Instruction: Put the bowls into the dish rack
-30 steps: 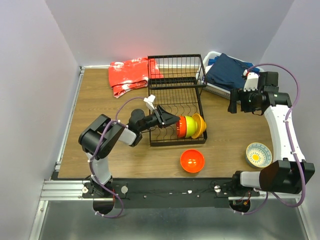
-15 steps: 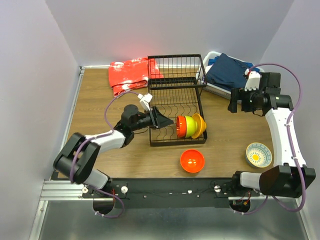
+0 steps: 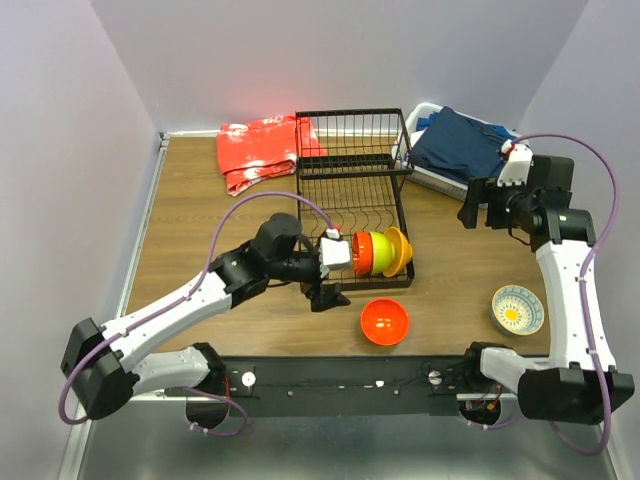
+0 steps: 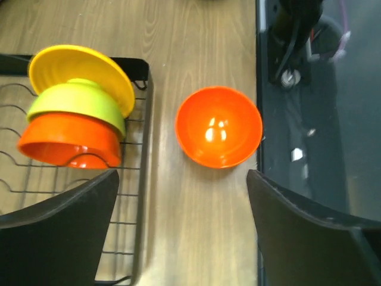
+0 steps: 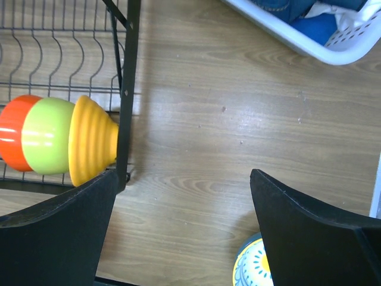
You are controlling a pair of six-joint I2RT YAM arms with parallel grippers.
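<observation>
My left gripper (image 4: 181, 199) hangs spread wide over the table (image 4: 196, 36). I note an orange bowl (image 4: 218, 126) upright just beside the dish rack (image 4: 143, 179); inside, a yellow bowl (image 4: 74, 67), lime green bowl (image 4: 74, 100) and red-orange bowl (image 4: 66, 140) stand nested on edge.

Satin wood grain is seen on the tabletop (image 3: 195, 235). Matt black coated wire is noted for the dish rack (image 3: 352, 165). Smooth gloss with highlights on the orange bowl (image 4: 218, 126). White perforated plastic for the basket (image 5: 324, 50). Crumpled fabric for the red cloth (image 3: 258, 152).
</observation>
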